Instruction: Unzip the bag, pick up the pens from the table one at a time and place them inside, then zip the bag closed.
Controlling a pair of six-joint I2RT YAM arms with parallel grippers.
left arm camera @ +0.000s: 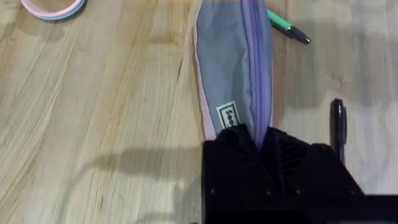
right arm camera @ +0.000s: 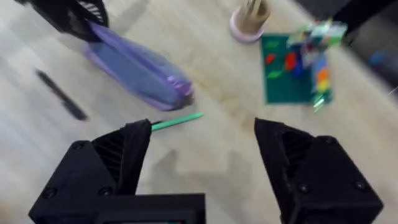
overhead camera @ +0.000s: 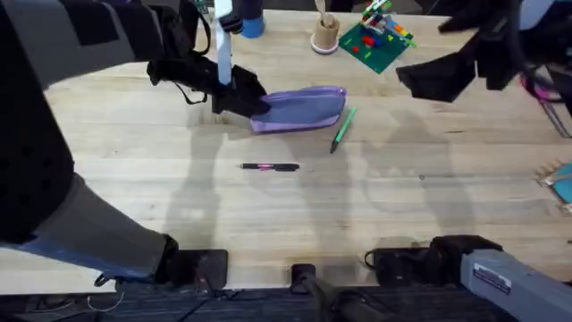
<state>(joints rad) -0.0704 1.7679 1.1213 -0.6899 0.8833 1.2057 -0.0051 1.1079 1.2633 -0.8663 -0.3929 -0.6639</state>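
The lavender bag point(overhead camera: 302, 108) lies on the table point(overhead camera: 134, 179) behind the middle, its zipper point(left arm camera: 256, 62) closed along the top. My left gripper point(overhead camera: 241, 100) is shut on the bag's left end point(left arm camera: 233, 121). The green pen point(overhead camera: 342, 128) lies just off the bag's right end. The black pen with a pink band point(overhead camera: 268, 166) rests in front of the bag. In the right wrist view the bag point(right arm camera: 137, 68), the green pen point(right arm camera: 177, 121) and the black pen point(right arm camera: 62, 96) lie beyond my right gripper point(right arm camera: 202, 127). That gripper point(overhead camera: 413, 79) hovers open and empty to the bag's right.
A green baseplate with coloured bricks point(overhead camera: 375, 40) and a wooden cup point(overhead camera: 325, 34) stand at the back right. A blue object point(overhead camera: 252, 22) sits at the back behind the left arm. A pink ring point(left arm camera: 53, 7) lies near the bag. Bare wood spreads across the front.
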